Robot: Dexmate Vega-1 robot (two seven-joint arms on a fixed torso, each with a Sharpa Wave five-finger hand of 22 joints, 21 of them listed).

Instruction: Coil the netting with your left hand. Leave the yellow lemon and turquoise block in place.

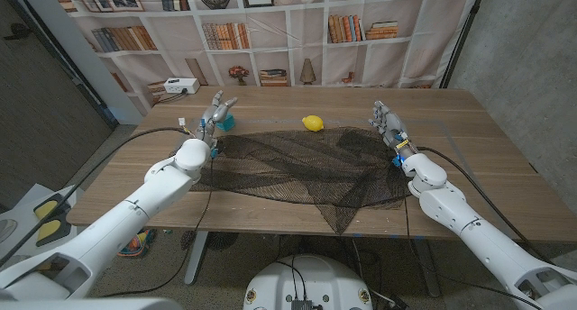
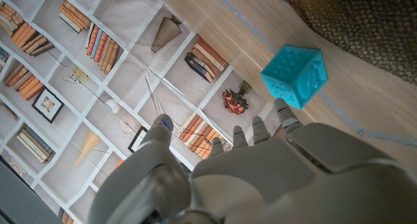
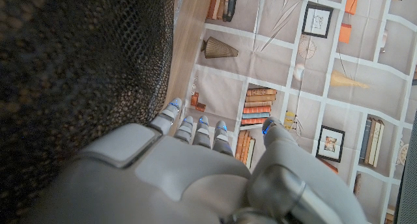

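Observation:
Black netting (image 1: 302,168) lies spread over the middle of the wooden table (image 1: 487,152), one corner hanging over the front edge. A yellow lemon (image 1: 313,123) sits at its far edge. A turquoise block (image 1: 227,120) stands just off the netting's far left corner, close beyond my left hand's fingertips (image 2: 285,113). My left hand (image 1: 214,117) is raised at the netting's left end, fingers apart, holding nothing. My right hand (image 1: 386,123) stands at the netting's right end, fingers apart and empty. The mesh (image 3: 78,74) shows beside my right hand (image 3: 189,165) in the right wrist view, and the block (image 2: 294,76) with netting (image 2: 371,22) in the left wrist view.
A bookshelf backdrop (image 1: 270,31) hangs behind the table. A white box (image 1: 180,86) sits on the table at the back left. Cables (image 1: 149,134) run across the table's left and right sides to my wrists. Bare wood shows to the right of the netting.

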